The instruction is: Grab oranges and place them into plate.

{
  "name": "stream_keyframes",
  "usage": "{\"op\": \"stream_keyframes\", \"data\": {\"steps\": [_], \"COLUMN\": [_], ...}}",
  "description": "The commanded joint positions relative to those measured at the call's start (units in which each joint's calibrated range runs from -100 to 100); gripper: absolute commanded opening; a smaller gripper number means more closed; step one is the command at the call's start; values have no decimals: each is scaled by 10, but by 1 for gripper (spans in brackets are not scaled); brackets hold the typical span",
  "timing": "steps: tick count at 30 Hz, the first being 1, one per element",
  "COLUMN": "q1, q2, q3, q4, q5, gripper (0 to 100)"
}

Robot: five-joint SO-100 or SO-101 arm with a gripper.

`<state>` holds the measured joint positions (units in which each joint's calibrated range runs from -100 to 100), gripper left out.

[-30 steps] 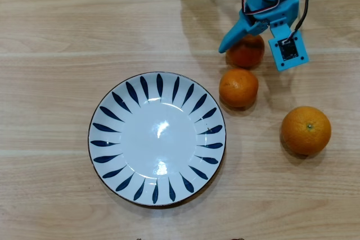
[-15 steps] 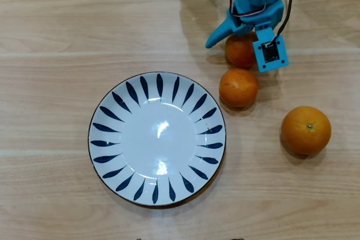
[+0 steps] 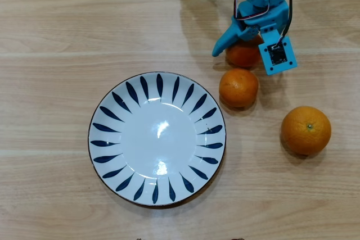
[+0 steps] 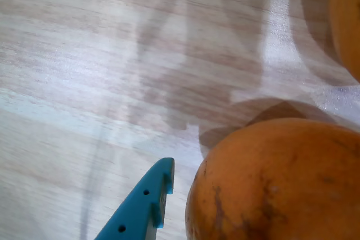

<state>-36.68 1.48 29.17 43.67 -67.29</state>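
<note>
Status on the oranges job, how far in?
Nothing done: the plate is empty and all three oranges sit on the table. In hand: the hand is open, straddling the top orange, not yet closed. Left: that one, the middle orange and the larger orange.

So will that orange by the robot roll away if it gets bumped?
Probably. The orange is round and sits loose on the smooth table, so a nudge from the tool could send it rolling. Its dimpled skin may help the fingers grip.
</note>
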Motion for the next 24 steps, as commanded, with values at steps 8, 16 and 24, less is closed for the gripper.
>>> {"op": "stream_keyframes", "data": {"steps": [8, 16, 24], "q1": [-3, 3, 62], "q2": [-27, -47, -112], "q3": [-3, -38, -196], "q4": [-3, 20, 208], "q5": [-3, 3, 55], "gripper": [31, 32, 32]}}
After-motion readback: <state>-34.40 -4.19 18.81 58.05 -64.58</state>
